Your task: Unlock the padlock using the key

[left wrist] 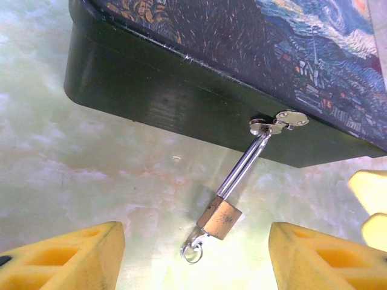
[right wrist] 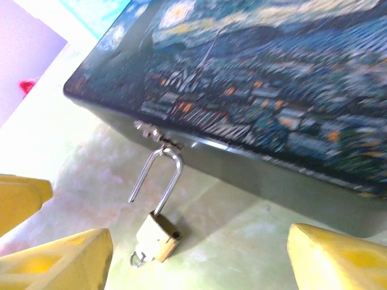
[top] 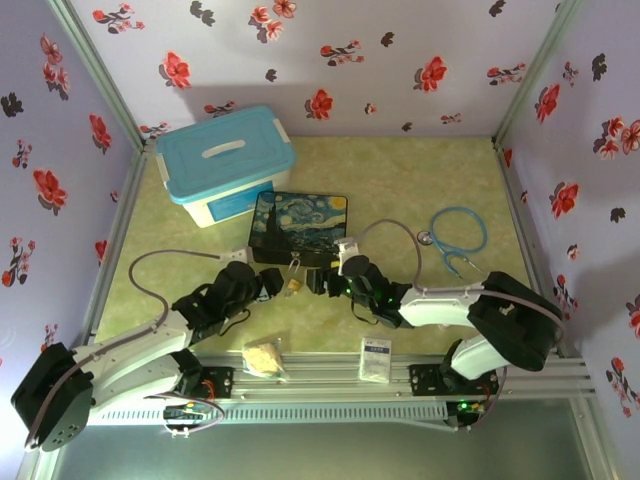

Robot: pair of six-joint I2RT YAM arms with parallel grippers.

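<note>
Your left gripper [left wrist: 196, 261] is spread wide and holds nothing; its yellow fingers [left wrist: 60, 257] touch neither lock nor box. The padlock [left wrist: 221, 219] lies on the table [left wrist: 78, 163] just ahead of it, in line with the gap between the fingers. The lock's shackle runs forward and up to the hasp [left wrist: 278, 122] on the near wall of the painted tin [left wrist: 181, 103]. The key [left wrist: 193, 246] sits in the end of the lock body nearest the gripper, its small ring showing.

Your right gripper [right wrist: 199, 266] is also wide open and empty. The same padlock [right wrist: 158, 235] is just ahead of it, nearer its left finger [right wrist: 66, 260]. From here one leg of the shackle appears to end clear of the brass body.

From above, the two grippers [top: 270, 285] [top: 318, 280] face each other closely, the lock between them.
</note>
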